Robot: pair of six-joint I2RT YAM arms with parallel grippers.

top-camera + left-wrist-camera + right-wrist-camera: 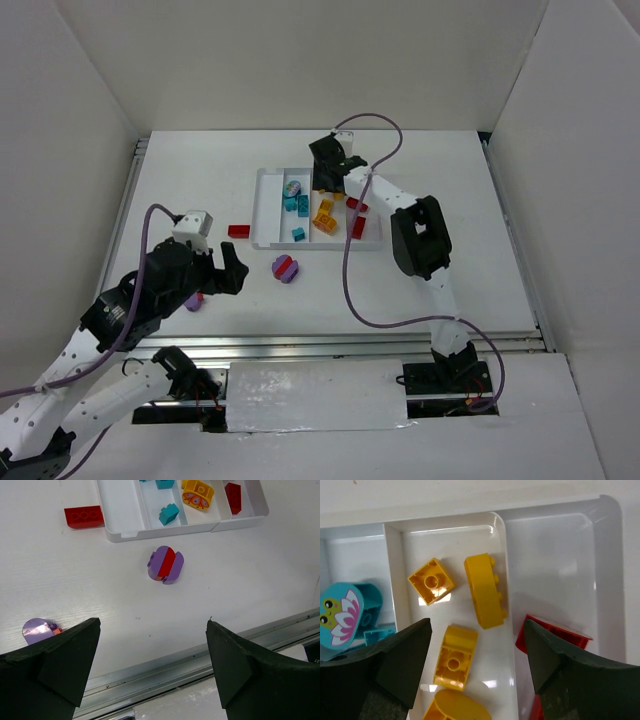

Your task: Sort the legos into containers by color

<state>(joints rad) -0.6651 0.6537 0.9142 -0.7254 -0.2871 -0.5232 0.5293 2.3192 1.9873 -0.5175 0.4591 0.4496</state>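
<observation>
Now we hold the right gripper (477, 630) spread above yellow legos (485, 590) in the shallow white plastic tray (150, 531); next, our spread left gripper (152, 625) should take the round purple-and-red lego (166, 564) at twelve o'clock.

White table (450, 280) w/ tray (262, 212), 3 loose legos (286, 268)

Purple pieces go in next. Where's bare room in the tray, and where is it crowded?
Leftmost compartment is bare, bordered by the teal bricks' lane. Yellow lane is crowded, with the right claw over it.
</observation>
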